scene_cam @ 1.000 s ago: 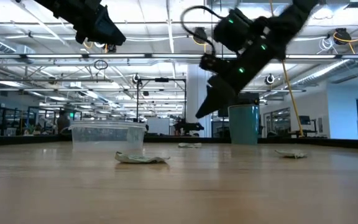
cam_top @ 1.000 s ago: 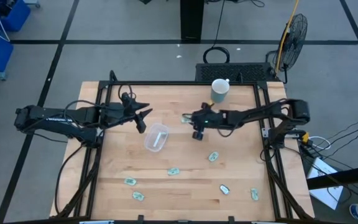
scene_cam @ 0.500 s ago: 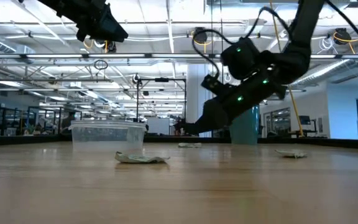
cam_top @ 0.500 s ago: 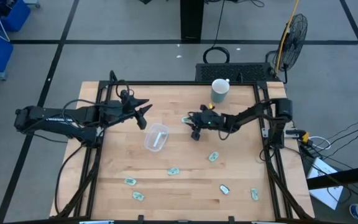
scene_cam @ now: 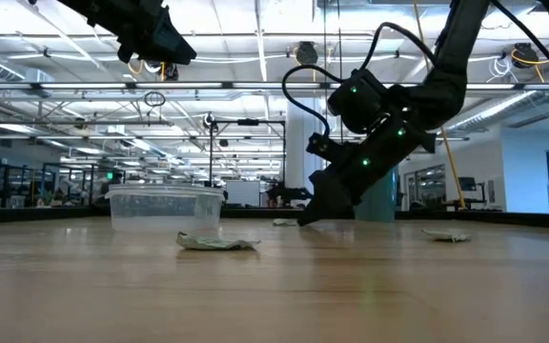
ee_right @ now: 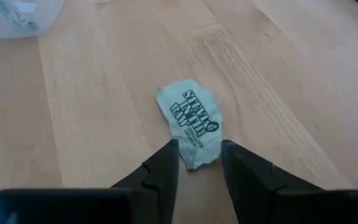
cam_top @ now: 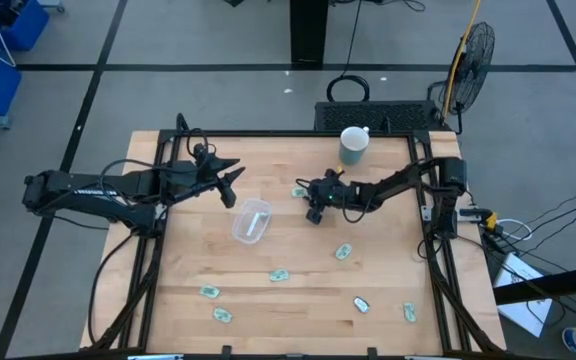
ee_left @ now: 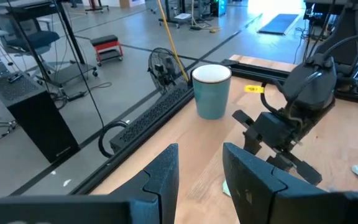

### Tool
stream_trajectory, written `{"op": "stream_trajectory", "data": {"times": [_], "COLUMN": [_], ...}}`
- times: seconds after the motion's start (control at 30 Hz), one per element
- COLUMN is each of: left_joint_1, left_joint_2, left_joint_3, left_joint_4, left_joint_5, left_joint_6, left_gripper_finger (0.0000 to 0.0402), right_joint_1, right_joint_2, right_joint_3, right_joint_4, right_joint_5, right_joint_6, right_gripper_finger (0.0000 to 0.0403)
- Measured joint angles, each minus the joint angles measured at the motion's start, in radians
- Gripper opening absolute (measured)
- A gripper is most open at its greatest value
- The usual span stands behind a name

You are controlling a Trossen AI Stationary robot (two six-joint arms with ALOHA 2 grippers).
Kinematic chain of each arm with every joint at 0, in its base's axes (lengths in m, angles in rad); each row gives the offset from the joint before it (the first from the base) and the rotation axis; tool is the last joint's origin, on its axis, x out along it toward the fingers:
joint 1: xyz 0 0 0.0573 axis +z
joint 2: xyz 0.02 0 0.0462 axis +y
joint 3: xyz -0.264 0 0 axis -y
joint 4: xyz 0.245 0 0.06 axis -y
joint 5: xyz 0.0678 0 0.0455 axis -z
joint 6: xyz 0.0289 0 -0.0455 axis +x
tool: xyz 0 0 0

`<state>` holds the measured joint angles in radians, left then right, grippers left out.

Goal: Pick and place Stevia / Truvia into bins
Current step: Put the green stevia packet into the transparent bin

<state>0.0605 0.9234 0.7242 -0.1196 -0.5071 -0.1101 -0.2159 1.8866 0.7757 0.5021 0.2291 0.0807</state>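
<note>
A pale green and white sweetener packet (ee_right: 191, 127) is seen lying flat and crumpled on the wooden table (cam_top: 298, 260), near the far edge and between the clear plastic bin (cam_top: 251, 221) and the mug (cam_top: 353, 146). In the high view the same packet (cam_top: 299, 190) is found just left of the right gripper (cam_top: 313, 207). The right gripper (ee_right: 197, 163) is lowered to the table with its two fingers spread on either side of the packet's near end; the packet is not yet pinched. In the low view this gripper (scene_cam: 315, 211) is shown tilted down, its tip at the table surface close to the packet (scene_cam: 290, 222).

The bin is set near the middle of the table, left of the right gripper, and something pale is seen inside it in the right wrist view. More packets are scattered over the near half of the table: one (cam_top: 343, 252) right of centre, one (cam_top: 280, 275) below the bin, two (cam_top: 209, 292) (cam_top: 223, 316) toward the left front, and two (cam_top: 361, 304) (cam_top: 409, 312) toward the right front.

The left gripper (cam_top: 230, 186) is held above the table to the left of the bin, with its fingers apart and nothing between them. The mug (ee_left: 211, 91) stands upright near the far edge.
</note>
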Motion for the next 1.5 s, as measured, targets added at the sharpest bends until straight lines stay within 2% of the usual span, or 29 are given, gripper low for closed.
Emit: {"op": "stream_trajectory", "data": {"times": [0.27, 0.47, 0.63, 0.8, 0.9, 1.03, 1.2, 1.3, 1.4, 1.5], "left_joint_1": [0.0, -0.006, -0.013, -0.012, -0.012, -0.02, -0.038, -0.04, -0.04, -0.039], "left_joint_2": [0.0, 0.042, 0.163, 0.252, 0.276, 0.315, 0.379, 0.403, 0.401, 0.401], "left_joint_3": [0.0, 0.0, -0.001, -0.001, -0.001, -0.001, -0.001, 0.0, -0.001, -0.001], "left_joint_4": [-0.011, -0.015, 0.044, 0.103, 0.101, 0.126, 0.225, 0.262, 0.26, 0.256], "left_joint_5": [0.023, 0.191, 0.253, 0.246, 0.27, 0.318, 0.325, 0.318, 0.244, 0.226], "left_joint_6": [-0.009, -0.075, -0.136, -0.06, -0.047, -0.024, 0.058, 0.082, 0.09, 0.109], "left_gripper_finger": [0.0131, 0.0131, 0.0131, 0.0131, 0.0131, 0.0132, 0.0139, 0.0162, 0.0192, 0.0216], "right_joint_1": [-0.012, 0.039, 0.136, 0.236, 0.264, 0.271, 0.27, 0.27, 0.27, 0.27], "right_joint_2": [0.0, -0.028, -0.064, -0.066, -0.066, -0.066, -0.066, -0.066, -0.066, -0.066], "right_joint_3": [0.0, -0.003, -0.003, -0.002, -0.002, -0.002, -0.002, -0.002, -0.002, -0.002], "right_joint_4": [-0.009, 0.074, 0.248, 0.333, 0.369, 0.446, 0.52, 0.511, 0.506, 0.503], "right_joint_5": [-0.001, 0.01, 0.019, 0.219, 0.302, 0.293, 0.266, 0.266, 0.267, 0.267], "right_joint_6": [0.012, -0.049, -0.315, -0.668, -0.785, -0.831, -0.827, -0.821, -0.801, -0.8], "right_gripper_finger": [0.0008, 0.0002, 0.0002, 0.0001, 0.0001, 0.0001, 0.0001, 0.0001, 0.0001, 0.0001]}}
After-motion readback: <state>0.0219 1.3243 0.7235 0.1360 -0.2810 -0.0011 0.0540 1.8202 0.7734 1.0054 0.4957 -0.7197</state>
